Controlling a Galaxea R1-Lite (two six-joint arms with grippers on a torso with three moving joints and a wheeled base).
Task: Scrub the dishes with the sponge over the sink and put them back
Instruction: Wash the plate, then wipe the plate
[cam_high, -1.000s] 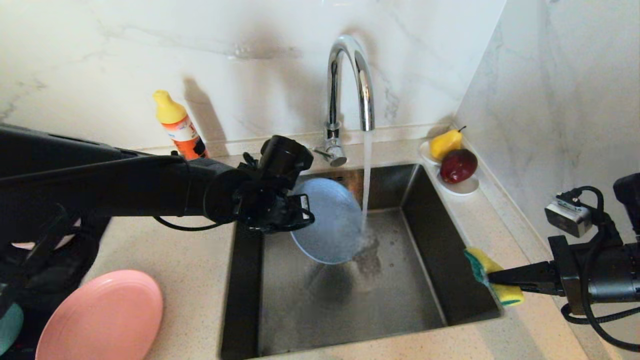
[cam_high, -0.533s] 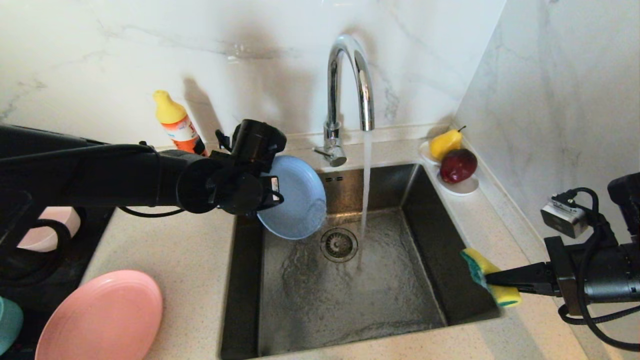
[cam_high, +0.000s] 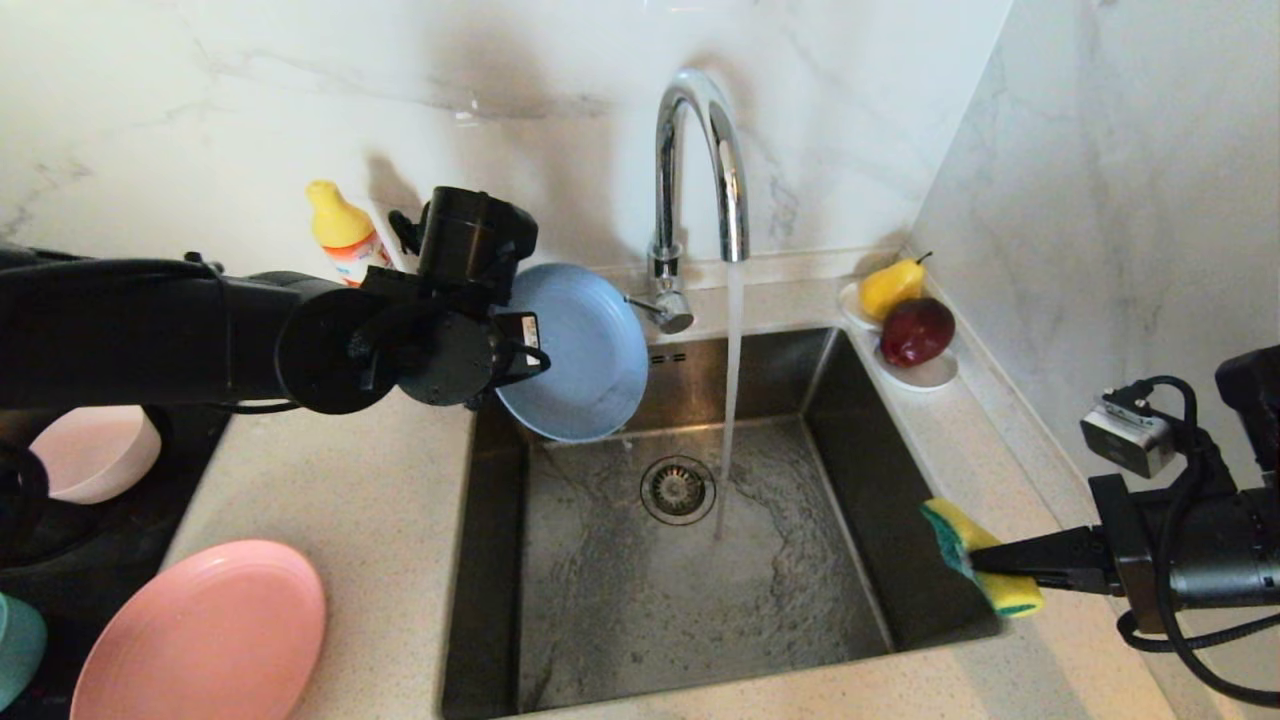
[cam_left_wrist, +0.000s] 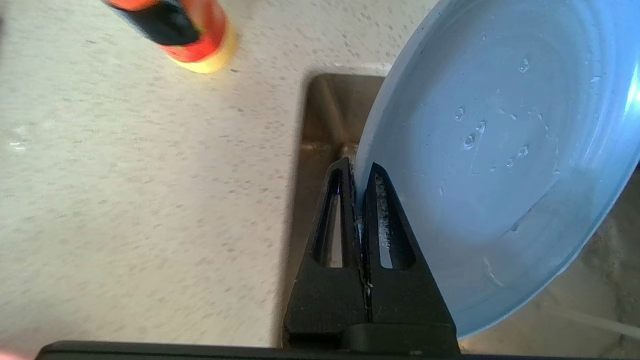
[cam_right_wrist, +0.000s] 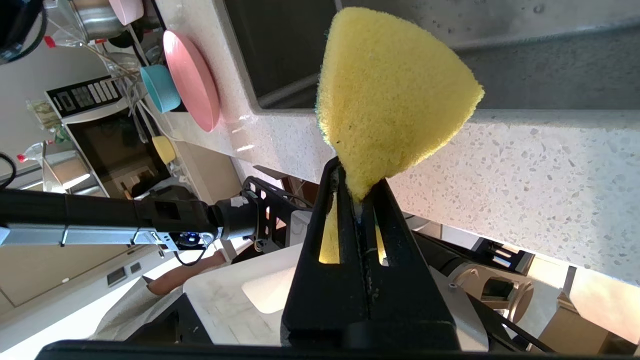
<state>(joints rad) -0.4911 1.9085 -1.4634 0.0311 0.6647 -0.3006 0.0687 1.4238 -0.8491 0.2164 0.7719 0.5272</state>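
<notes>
Left gripper (cam_left_wrist: 361, 172): clamped on the rim of the grey-blue plate (cam_high: 580, 350), held wet above the sink (cam_high: 880, 500) at its far-left corner.
Right gripper (cam_high: 985, 567): pinched on the sponge (cam_high: 975, 555) at the sink's right edge.
Judged remaining: plate to be returned; salmon-pink plate (cam_high: 205, 630) and bowls unscrubbed.

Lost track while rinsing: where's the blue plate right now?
In the head view the blue plate hangs on edge in the left gripper, over the sink's back-left corner, left of the faucet and clear of the stream.
</notes>
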